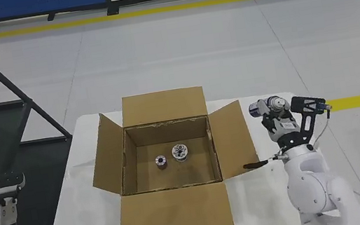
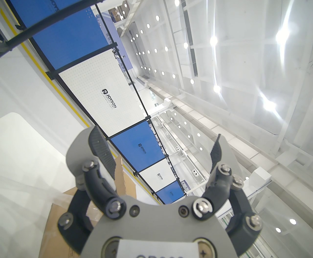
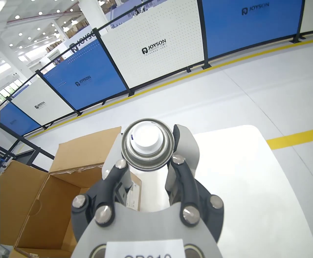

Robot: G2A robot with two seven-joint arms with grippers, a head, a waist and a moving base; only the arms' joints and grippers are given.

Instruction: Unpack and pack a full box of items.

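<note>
table (image 1: 87,219): white | on it: open cardboard box (image 1: 174,211), flaps out

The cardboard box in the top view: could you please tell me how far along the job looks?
Done: the box sits open on the table, flaps out. In hand: the right gripper is shut on a spray can beside the box. Remaining: two cans stand in the box, and the left gripper is open, empty. Unpacking or packing, I cannot tell.
</note>
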